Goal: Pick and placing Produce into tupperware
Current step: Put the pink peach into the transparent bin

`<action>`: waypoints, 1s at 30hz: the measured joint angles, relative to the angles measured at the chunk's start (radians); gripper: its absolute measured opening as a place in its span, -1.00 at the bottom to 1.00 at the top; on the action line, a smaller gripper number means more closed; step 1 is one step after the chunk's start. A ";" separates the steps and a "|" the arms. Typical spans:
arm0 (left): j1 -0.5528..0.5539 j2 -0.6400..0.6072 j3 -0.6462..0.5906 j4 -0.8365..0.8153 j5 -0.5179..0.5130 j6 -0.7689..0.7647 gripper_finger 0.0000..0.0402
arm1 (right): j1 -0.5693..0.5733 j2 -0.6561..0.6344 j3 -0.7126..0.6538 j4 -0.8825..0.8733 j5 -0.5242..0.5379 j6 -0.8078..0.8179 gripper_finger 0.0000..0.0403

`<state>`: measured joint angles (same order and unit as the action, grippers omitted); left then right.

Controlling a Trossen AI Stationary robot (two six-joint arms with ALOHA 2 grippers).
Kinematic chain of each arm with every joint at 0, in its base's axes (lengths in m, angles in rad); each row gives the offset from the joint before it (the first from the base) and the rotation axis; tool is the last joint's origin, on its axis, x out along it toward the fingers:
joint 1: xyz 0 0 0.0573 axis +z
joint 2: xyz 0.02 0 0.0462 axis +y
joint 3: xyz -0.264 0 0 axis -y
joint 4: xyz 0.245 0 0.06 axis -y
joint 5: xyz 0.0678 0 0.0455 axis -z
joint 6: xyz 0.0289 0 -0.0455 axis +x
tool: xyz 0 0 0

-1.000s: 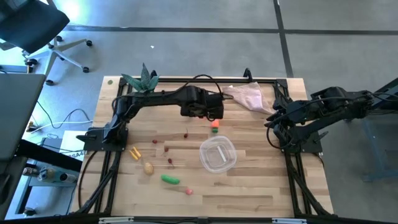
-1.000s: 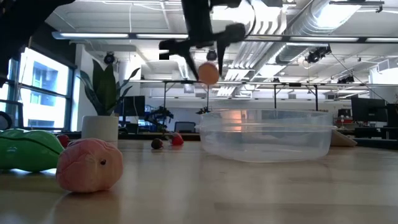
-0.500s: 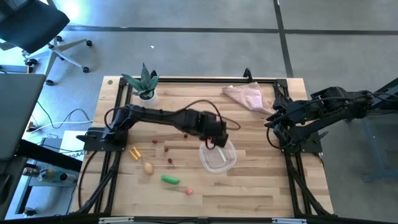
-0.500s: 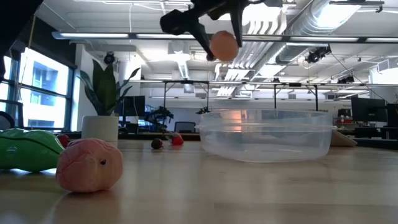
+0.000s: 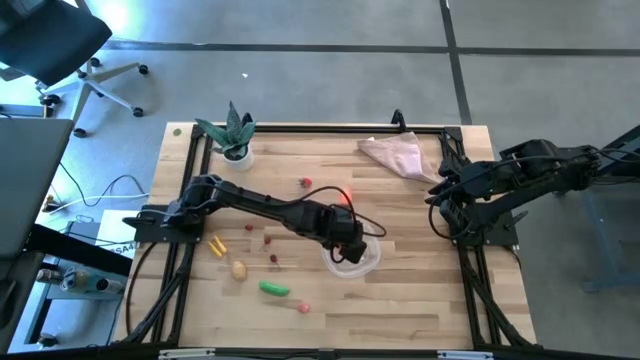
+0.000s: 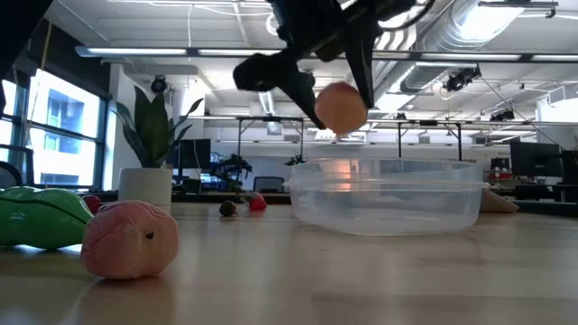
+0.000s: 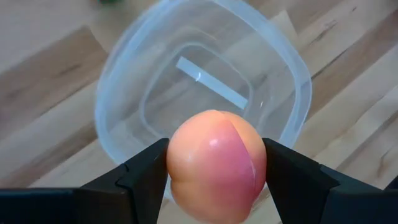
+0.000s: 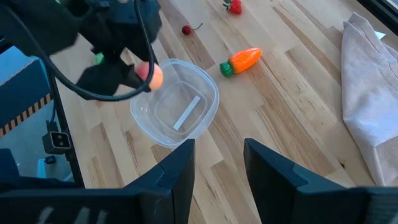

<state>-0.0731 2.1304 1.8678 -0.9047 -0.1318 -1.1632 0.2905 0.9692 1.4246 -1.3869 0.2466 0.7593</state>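
My left gripper (image 5: 346, 243) hangs over the tupperware (image 5: 356, 256), a clear round tub, and is shut on an orange-pink round toy fruit (image 7: 216, 165). In the low view the fruit (image 6: 340, 108) is just above the tub's rim (image 6: 388, 165). The orange carrot (image 5: 345, 197) lies on the table beyond the tub. The green pod (image 5: 274, 289), beige potato (image 5: 239, 269), a yellow piece (image 5: 215, 245) and a pink piece (image 5: 303, 307) lie left of the tub. My right gripper (image 8: 217, 165) is open and waits at the table's right edge. My left gripper pinches the round fruit between its two fingers (image 7: 146, 171), one on each side of its widest part (image 7: 177, 168). The fingers come from above, pointing down. The fruit is lifted clear, above the tub's open top.
A potted plant (image 5: 235, 135) stands at the far left corner and a pinkish-beige cloth (image 5: 395, 155) lies at the far right. Small dark-red bits (image 5: 268, 240) dot the wood left of the tub. A black frame (image 5: 190, 200) runs round the table.
My left gripper has carried the round fruit from the table's far middle, near the carrot, toward the near edge until it is over the tub. It came down on the way to just above the rim. It has stayed shut on the fruit.
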 joint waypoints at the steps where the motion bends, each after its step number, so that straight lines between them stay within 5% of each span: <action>1: 0.000 0.000 -0.018 0.025 0.001 0.000 0.16 | 0.000 0.000 0.000 0.000 0.000 0.000 -0.35; 17: 0.017 0.075 -0.113 0.153 0.117 -0.041 0.16 | 0.000 0.000 0.000 0.001 0.000 0.000 -0.35; 30: 0.028 0.075 -0.112 0.156 0.080 -0.045 0.20 | 0.000 0.000 0.000 0.001 0.000 0.000 -0.35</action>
<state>-0.0448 2.2055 1.7554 -0.7483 -0.0520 -1.2087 0.2905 0.9691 1.4246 -1.3861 0.2466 0.7592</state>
